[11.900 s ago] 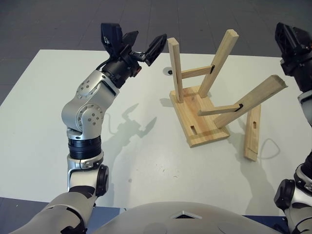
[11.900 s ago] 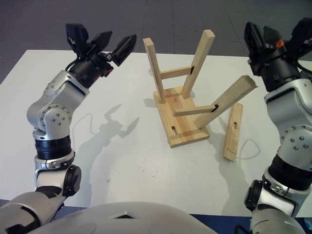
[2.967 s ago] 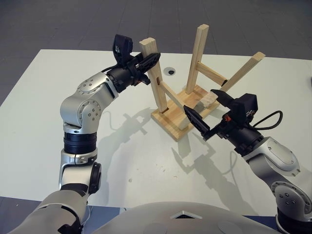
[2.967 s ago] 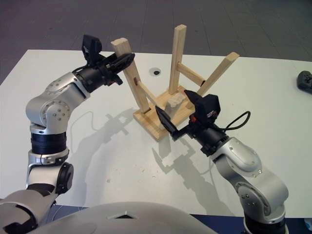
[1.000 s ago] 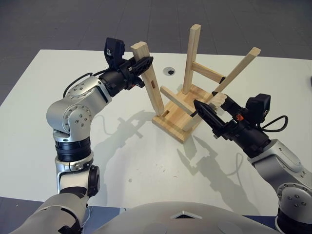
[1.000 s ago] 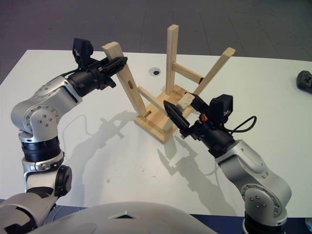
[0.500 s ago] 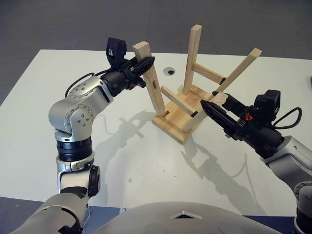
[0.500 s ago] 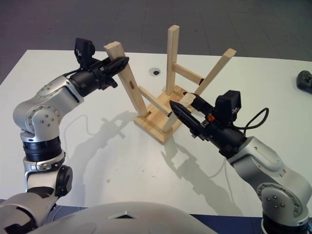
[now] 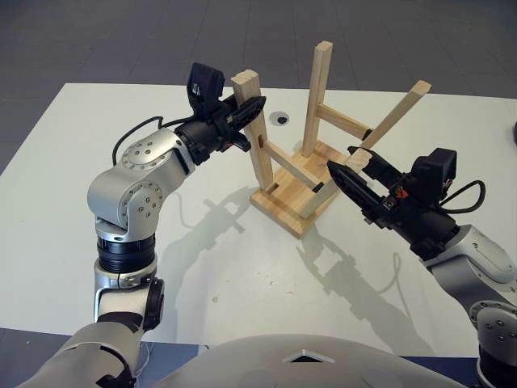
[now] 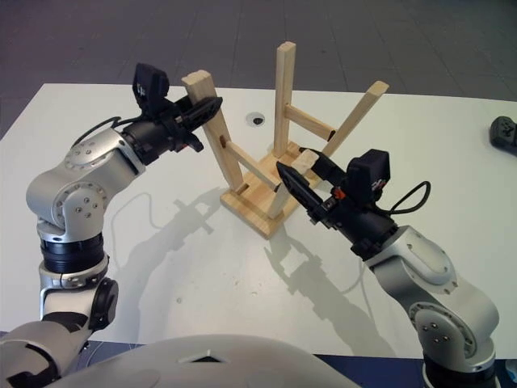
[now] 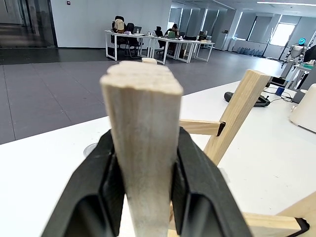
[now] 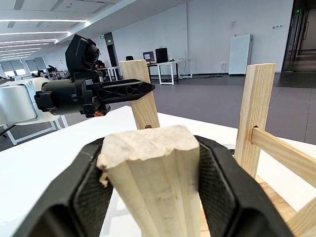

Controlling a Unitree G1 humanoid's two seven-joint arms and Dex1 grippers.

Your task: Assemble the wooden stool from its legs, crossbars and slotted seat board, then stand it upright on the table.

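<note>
The stool stands upside down on the white table, its slotted seat board [image 9: 292, 212] lying flat with the legs pointing up. My left gripper [image 9: 242, 118] is shut on the top of the near-left leg [image 9: 260, 153], whose end grain shows between the black fingers [image 11: 98, 187]. My right gripper [image 9: 354, 175] is shut on the upper end of the near-right leg [image 12: 153, 177], high over the board's right side. A far leg [image 9: 320, 89] stands upright and another [image 9: 397, 111] slants right. Crossbars [image 9: 346, 123] [image 9: 292, 162] join the legs.
A round cable hole [image 9: 280, 119] lies in the table behind the stool. A dark object [image 10: 505, 133] rests at the table's far right edge. Open tabletop [image 9: 242, 267] spreads in front of and left of the stool.
My left gripper has shifted right with its leg, bringing it more upright. My right gripper has drawn a little left and closer to the stool, now holding its leg.
</note>
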